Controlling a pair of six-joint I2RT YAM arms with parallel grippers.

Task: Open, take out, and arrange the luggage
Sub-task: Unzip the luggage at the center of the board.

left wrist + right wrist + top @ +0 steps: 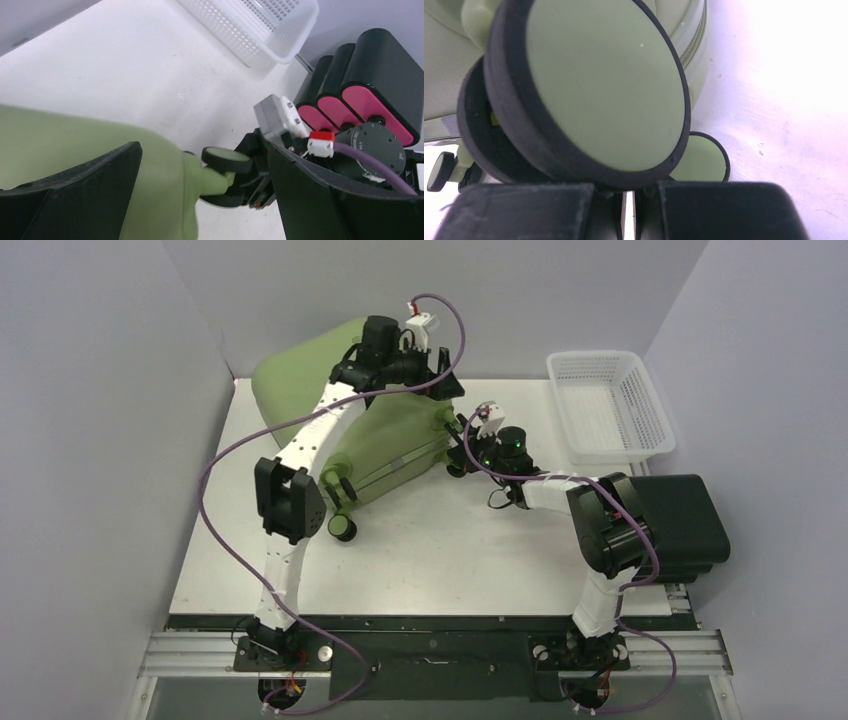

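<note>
Your left pincer (202, 155) stands wide open astride a corner of the light olive-green hard-shell suitcase (400, 445), seemingly to seize it, while your closed right pincer (626, 192) sits just under its black-rimmed wheel (594, 85), likely bracing.

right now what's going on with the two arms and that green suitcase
Both arms are working on the suitcase, which sits tilted at the back left of the table and looks closed. The left gripper is open over its shell near a corner. The right gripper is shut and sits right up at one wheel, holding nothing. The basket and black case sit apart on the right.
</note>
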